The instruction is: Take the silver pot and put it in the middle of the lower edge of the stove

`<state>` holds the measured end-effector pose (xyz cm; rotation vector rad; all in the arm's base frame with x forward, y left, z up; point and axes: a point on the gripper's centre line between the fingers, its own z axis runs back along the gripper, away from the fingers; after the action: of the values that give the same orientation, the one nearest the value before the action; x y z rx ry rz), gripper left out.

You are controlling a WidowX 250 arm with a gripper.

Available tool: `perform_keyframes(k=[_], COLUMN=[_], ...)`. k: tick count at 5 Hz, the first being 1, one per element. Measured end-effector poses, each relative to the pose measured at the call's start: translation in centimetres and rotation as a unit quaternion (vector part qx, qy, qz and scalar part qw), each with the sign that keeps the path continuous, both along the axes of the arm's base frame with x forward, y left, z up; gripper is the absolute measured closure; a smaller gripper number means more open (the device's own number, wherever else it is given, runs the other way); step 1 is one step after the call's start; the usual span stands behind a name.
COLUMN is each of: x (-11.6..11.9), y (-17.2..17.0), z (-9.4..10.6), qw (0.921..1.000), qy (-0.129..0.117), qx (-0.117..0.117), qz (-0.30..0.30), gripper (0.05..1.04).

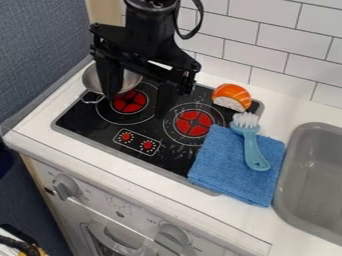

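Nearest you is the stove (133,159), with its lower edge running at a slant across the view; the spot you want is about midway along it, just on the near side of the printed control panel (137,142). Beyond that panel hangs the gripper (137,107), its two fingers spread well apart with nothing clasped between them, one over the left burner (129,101) area, the other off towards the right burner (193,123). Farther back and to the view's left sits the silver pot (92,79), upright at the stove's far left corner, partly hidden behind the left finger, its wire handle (92,98) jutting towards you and a little left. So the pot lies left of and behind the gap between your fingers, not centred in it; I can't tell whether that finger touches it. You'd likely need to shift the gripper left and back before lowering, or the finger could knock the rim. Once you have it, the carry should come towards you and somewhat right.
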<state>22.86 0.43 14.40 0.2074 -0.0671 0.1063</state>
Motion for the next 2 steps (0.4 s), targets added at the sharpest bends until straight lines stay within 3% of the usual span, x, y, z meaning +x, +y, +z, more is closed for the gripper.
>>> perform_keyframes(k=[1, 2], x=[0.0, 2.9], y=[0.0, 2.2], z=[-0.5, -2.0], qw=[0.9999, 0.9992], qy=[0.011, 0.029], qx=[0.001, 0.024], qz=[-0.001, 0.015], gripper=[0.083, 0.083])
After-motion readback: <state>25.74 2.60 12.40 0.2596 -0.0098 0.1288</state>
